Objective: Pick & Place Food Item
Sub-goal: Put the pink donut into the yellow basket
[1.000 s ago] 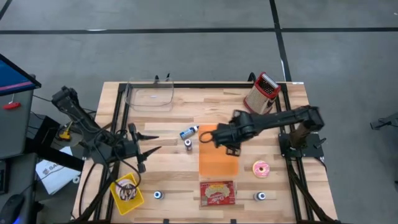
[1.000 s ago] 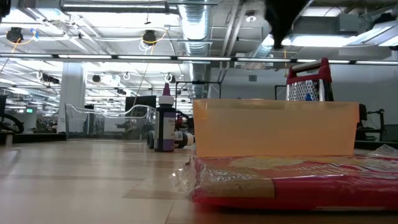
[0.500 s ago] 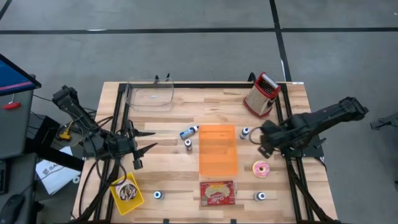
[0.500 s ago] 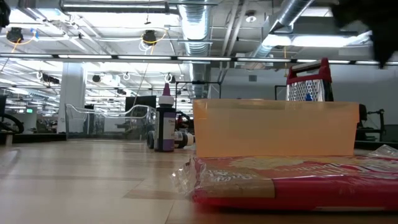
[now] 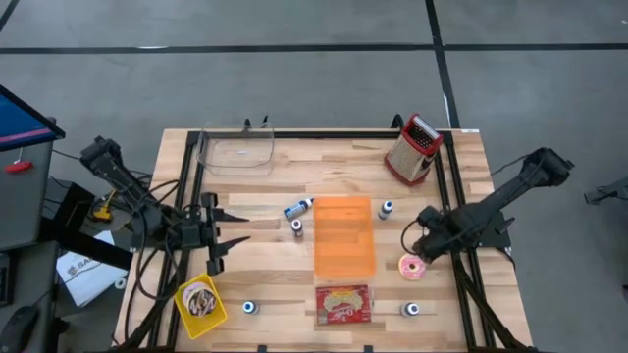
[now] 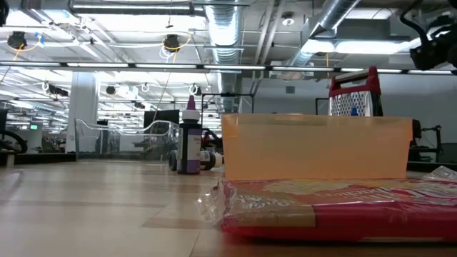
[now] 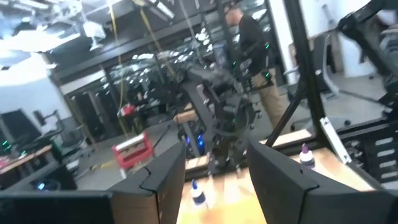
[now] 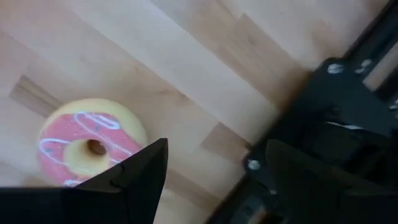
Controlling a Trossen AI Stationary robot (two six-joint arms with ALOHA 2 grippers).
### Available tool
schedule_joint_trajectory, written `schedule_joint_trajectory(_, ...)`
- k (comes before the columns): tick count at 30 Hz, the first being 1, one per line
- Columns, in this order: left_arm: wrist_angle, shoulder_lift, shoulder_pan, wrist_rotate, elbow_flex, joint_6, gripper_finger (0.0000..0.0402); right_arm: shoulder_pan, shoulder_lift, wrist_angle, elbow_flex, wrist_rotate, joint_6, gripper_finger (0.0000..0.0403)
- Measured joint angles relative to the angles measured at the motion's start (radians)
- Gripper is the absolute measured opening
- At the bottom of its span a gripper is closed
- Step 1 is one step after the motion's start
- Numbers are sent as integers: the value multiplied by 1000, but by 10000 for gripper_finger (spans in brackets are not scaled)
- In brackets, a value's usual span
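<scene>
**Right gripper above the doughnut, ahead of the grasp**

The right gripper hangs spread and empty above the right side of the table. The pink-iced doughnut lies on the wood just below and slightly ahead of its fingertips; in the right wrist view the doughnut shows beside one finger, not between the pair. The orange bin, a likely receptacle, sits near the gripper on its inboard side, with a small bottle between the two. The wrapped snack pack lies beyond the bin's near end.

The step in hand appears to be the approach to the pick. The next move calls for centring the fingers over the doughnut, descending, then closing on it.

The left gripper waits over the table's left side, jaws parted on nothing.
</scene>
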Motion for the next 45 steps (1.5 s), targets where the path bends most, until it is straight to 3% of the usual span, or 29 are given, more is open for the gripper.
schedule_joint_trajectory(11,58,49,93,85,0,24,167,95,99,153,-25,44,-43,265)
schedule_joint_trajectory(17,77,66,116,86,0,24,167,133,135,318,-130,-20,-130,265)
schedule_joint_trajectory(24,87,65,141,144,0,20,167,141,113,387,-160,-13,-160,265)
schedule_joint_trajectory(36,76,66,191,147,0,-25,167,139,-36,389,-160,53,-143,265)
schedule_joint_trajectory(45,74,79,201,147,0,-29,167,108,-10,477,-186,-18,-159,265)
